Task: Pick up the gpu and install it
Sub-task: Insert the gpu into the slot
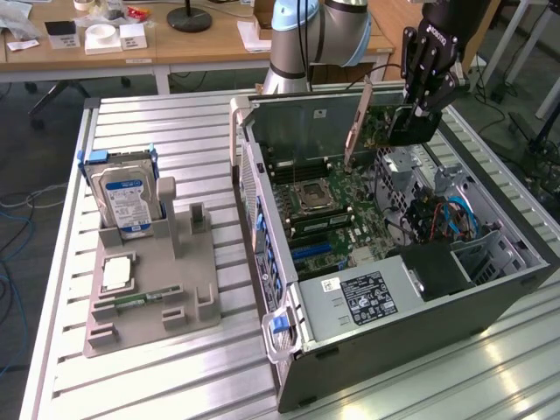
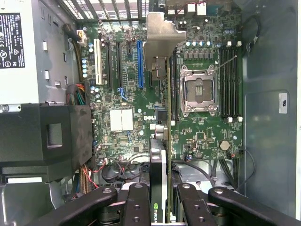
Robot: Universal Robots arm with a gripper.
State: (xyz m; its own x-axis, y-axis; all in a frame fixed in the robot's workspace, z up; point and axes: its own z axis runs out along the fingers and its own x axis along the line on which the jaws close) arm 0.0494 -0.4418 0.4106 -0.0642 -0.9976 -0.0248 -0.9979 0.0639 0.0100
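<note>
Listed one gpu (image 1: 378, 122), green board with dark face and silver end bracket (image 1: 353, 131), gripped edge-on by the gripper (image 1: 413, 121), with fingers (image 2: 136, 202) drawn narrow against both flat sides of the card. Found it raised over the open computer case (image 1: 420, 306), toward the case's far wall in the exterior view, bracket at the card's end toward the exterior view's left, apart from the motherboard (image 1: 324, 219). Seen from the wrist, placed above the board between a blue slot (image 2: 140, 63) and the empty CPU socket (image 2: 200, 89). Noted a black shroud (image 2: 47, 136) and a labelled power supply (image 2: 19, 47) inside the case. Recorded, at the exterior view's left on the slatted table (image 1: 175, 131), a grey holder (image 1: 188, 297) carrying a hard drive (image 1: 122, 199), a square chip (image 1: 118, 273) and a memory stick (image 1: 131, 302).
</note>
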